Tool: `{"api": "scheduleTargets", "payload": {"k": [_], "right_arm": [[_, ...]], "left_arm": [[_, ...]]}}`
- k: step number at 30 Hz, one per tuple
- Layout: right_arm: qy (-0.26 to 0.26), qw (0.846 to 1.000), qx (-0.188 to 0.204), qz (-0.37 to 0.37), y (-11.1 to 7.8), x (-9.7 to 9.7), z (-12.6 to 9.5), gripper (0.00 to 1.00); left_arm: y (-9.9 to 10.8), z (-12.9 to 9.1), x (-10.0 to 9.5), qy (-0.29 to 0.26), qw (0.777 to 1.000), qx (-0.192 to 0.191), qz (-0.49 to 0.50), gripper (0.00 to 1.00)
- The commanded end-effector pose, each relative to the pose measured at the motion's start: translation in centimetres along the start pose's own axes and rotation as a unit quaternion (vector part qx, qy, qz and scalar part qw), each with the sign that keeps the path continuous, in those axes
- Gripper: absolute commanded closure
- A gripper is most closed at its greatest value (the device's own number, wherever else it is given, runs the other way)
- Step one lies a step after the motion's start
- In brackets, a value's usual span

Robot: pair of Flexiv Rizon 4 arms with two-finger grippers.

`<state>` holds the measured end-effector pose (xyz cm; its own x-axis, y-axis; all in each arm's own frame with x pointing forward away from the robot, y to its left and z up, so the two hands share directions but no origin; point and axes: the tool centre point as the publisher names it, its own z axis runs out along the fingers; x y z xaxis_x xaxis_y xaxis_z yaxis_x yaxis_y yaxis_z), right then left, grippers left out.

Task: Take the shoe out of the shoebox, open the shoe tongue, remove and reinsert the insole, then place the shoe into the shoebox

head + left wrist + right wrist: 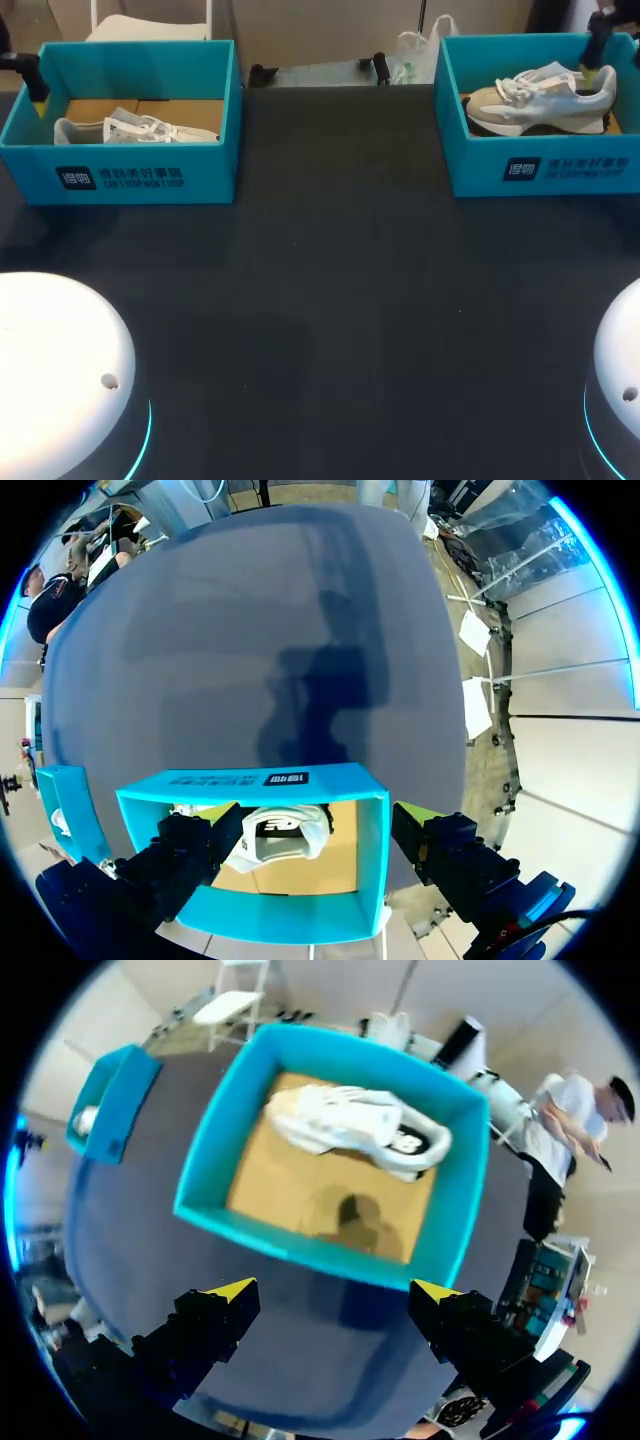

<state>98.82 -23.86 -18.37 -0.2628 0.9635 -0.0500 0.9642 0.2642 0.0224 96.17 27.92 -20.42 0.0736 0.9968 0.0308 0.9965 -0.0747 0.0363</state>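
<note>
Two teal shoeboxes stand at the back of the dark table. The left box (130,170) holds a white shoe (135,128). The right box (560,165) holds a white and beige shoe (540,98). My left gripper (38,95) hangs at the left box's far left corner. In the left wrist view it (315,825) is open above that box (250,780), and the shoe (285,835) lies between its fingers' line of sight, untouched. My right gripper (598,60) hovers at the right box's back right corner. It (335,1290) is open above the box (330,1255), well clear of the shoe (355,1125).
Dark tabletop (330,300) stretches between and in front of the boxes. Two white rounded arm bases (60,370) (620,370) sit at the near corners. The other teal box (110,1100) shows off to the side in the right wrist view.
</note>
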Motion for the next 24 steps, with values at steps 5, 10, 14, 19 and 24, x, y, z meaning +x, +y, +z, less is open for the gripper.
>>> {"api": "scheduleTargets", "payload": {"k": [5,10,14,19,24], "right_arm": [[0.001,0.998,0.041,0.044,4.0,-2.0,1.0,0.0],[0.001,0.998,0.041,0.044,4.0,-2.0,1.0,0.0],[-0.001,0.998,0.03,0.055,4.6,-2.8,1.6,0.0],[-0.054,0.994,0.028,0.086,7.6,-5.0,3.4,0.0],[-0.05,0.994,-0.006,0.099,10.3,-7.1,5.3,0.0]], "left_arm": [[-0.1,0.0,0.0,0.001,1.0,-0.001,0.001,0.0],[-0.1,0.0,0.0,0.001,1.0,-0.001,0.001,0.0],[-0.1,0.0,0.0,0.001,1.0,-0.001,0.001,0.0],[-0.1,0.0,0.0,0.001,1.0,-0.001,0.001,0.0],[-0.1,0.0,0.0,0.001,1.0,-0.001,0.001,0.0]]}}
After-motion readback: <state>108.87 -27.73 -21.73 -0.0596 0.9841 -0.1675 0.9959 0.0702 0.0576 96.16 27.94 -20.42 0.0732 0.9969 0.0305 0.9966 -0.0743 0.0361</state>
